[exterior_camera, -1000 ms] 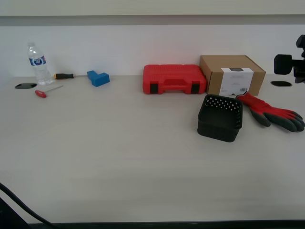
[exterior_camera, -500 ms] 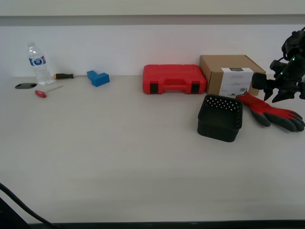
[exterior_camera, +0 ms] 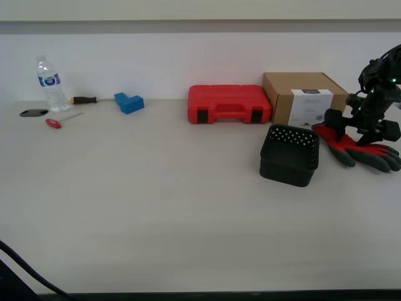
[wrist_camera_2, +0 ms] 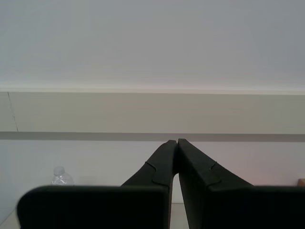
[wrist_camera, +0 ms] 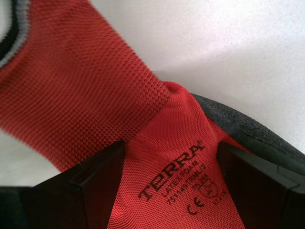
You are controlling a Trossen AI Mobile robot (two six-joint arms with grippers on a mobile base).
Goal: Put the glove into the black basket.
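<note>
The red glove (exterior_camera: pixel 371 152) with dark grey fingers lies flat on the table at the exterior view's right, just right of the black basket (exterior_camera: pixel 289 153). My first gripper (exterior_camera: pixel 360 139) is down on the glove. In the first wrist view it (wrist_camera: pixel 171 181) is open, with one jaw on each side of the glove's red back (wrist_camera: pixel 86 86), which carries a printed label. The perforated basket stands upright and looks empty. My second gripper (wrist_camera_2: pixel 177 143) is shut and empty, raised and facing the wall; it does not show in the exterior view.
A cardboard box (exterior_camera: pixel 305 97) and a red tool case (exterior_camera: pixel 229 103) stand behind the basket by the wall. A water bottle (exterior_camera: pixel 50 84), a blue block (exterior_camera: pixel 129 102) and two screwdrivers (exterior_camera: pixel 59 121) lie at the far left.
My first arm has come down from the upper right edge of the exterior view onto the glove. The glove and basket have not moved.
</note>
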